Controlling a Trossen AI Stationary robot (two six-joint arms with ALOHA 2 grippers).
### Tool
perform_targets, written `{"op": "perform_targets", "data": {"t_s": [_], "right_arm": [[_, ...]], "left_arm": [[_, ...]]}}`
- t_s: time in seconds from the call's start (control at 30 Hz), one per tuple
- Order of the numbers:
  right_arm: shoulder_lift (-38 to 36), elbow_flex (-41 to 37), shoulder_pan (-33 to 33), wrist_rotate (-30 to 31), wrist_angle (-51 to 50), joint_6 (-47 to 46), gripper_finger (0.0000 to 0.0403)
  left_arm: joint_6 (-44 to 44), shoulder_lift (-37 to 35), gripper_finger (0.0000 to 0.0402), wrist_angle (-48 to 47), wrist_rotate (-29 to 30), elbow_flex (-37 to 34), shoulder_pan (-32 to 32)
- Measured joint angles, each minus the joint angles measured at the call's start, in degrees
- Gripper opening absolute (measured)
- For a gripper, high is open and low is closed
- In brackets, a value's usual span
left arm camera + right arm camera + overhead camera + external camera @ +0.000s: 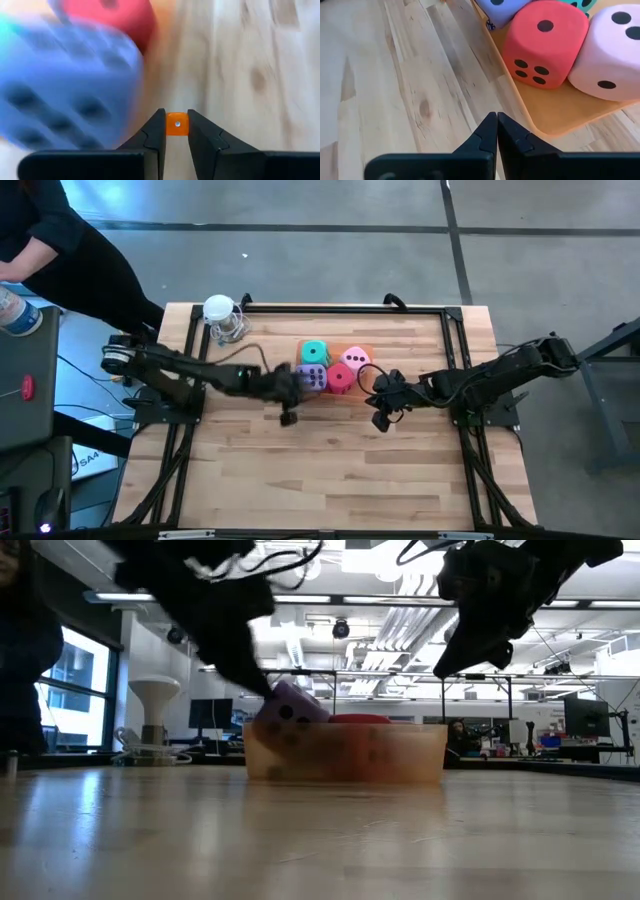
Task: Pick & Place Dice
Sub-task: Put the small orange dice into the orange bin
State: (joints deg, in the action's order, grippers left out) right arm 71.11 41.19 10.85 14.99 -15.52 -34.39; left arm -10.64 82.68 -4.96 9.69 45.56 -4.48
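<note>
Four dice sit in the orange tray (366,350): green (314,352), pink (355,360), purple (312,378) and red (340,378). In the low view the purple die (292,705) stands tilted at the tray's left end. My left gripper (295,388) hovers just left of the purple die (65,85), shut on a small orange cube (176,125) with a white dot. My right gripper (496,120) is shut and holds nothing; it hangs above the table just right of the tray's near corner, facing the red die (542,42). My left gripper pinches the small orange cube by two opposite sides (176,125) between its two fingers, close to their free ends. The fingers slant downward, coming from the table's left. The cube is clear of the table.
A clear cup with a white round top (223,315) stands at the far left of the table. A tiny dark blue object (490,25) lies inside the tray against its edge. Bare wood spreads toward the near edge. A person stands beyond the far left corner.
</note>
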Motion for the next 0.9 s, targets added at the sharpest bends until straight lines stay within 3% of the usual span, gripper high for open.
{"op": "perform_targets", "data": {"t_s": [0.23, 0.5, 0.73, 0.9], "right_arm": [[0.0, 0.0, 0.0, 0.5, -0.6, -1.6, 0.0003], [-2.0, 0.1, 3.5, 9.2, -3.8, -5.9, 0.0002], [-2.0, 0.1, 6.3, 13.5, -7.1, -11.5, 0.0002], [-2.0, 0.1, 7.1, 15.1, -9.3, -13.8, 0.0002]], "left_arm": [[12.3, 2.1, 0.0056, 0.3, -6.0, 13.0, 9.6], [14.8, 11.2, 0.0056, -3.7, -10.0, 24.1, 16.4], [14.3, 20.1, 0.0057, -7.7, -10.0, 29.7, 17.6], [16.1, 21.5, 0.0083, -7.5, -9.6, 30.4, 17.3]]}}
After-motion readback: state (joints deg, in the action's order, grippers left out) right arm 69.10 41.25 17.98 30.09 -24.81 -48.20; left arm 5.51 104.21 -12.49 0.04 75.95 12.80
